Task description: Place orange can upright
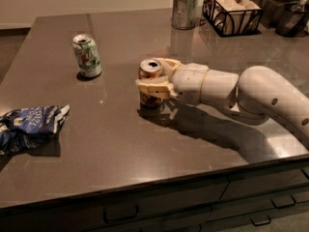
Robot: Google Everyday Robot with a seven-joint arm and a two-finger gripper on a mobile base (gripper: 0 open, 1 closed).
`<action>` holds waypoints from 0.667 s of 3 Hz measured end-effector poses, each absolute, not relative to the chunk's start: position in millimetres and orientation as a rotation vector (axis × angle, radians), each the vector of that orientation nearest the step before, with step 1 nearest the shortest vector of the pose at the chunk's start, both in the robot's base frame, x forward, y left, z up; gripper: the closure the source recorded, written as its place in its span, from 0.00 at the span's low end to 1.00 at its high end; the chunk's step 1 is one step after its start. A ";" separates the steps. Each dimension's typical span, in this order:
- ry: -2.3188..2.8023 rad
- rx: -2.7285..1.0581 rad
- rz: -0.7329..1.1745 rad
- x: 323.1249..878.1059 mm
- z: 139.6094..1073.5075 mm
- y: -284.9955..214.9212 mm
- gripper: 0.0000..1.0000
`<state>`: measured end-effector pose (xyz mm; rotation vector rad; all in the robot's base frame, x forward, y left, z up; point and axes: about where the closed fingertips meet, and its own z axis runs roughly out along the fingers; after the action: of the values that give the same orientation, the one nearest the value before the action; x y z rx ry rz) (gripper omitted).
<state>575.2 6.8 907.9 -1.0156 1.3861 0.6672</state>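
End effector (153, 77) mid-table, releasing orange can (150, 66); green-white can (87, 55) rear-left, crumpled bag (31, 127) front-left edge; bare tabletop (116, 124) between.

On the counter (120, 144), the end effector (150, 74) is releasing the orange can (150, 67), its near finger hiding part of the label. The arm (260, 95) runs off the right edge, and the left edge cuts off the blue bag (30, 127).

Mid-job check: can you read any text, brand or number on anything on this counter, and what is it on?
No text here is clear enough to quote.
Green-and-white can: printed marks, too blurred to read.
Blue bag: white lettering, too blurred to read.
Orange can, upright mid-counter with the end effector opening around it: patterned label, no legible words.
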 end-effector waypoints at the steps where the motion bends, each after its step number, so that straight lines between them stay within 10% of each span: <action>1: 1.384 -1.018 0.669 574.7 908.1 9.1 0.13; 2: 1.382 -1.021 0.672 574.1 908.5 11.2 0.00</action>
<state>574.1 11.2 908.5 -1.0212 1.3816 0.6717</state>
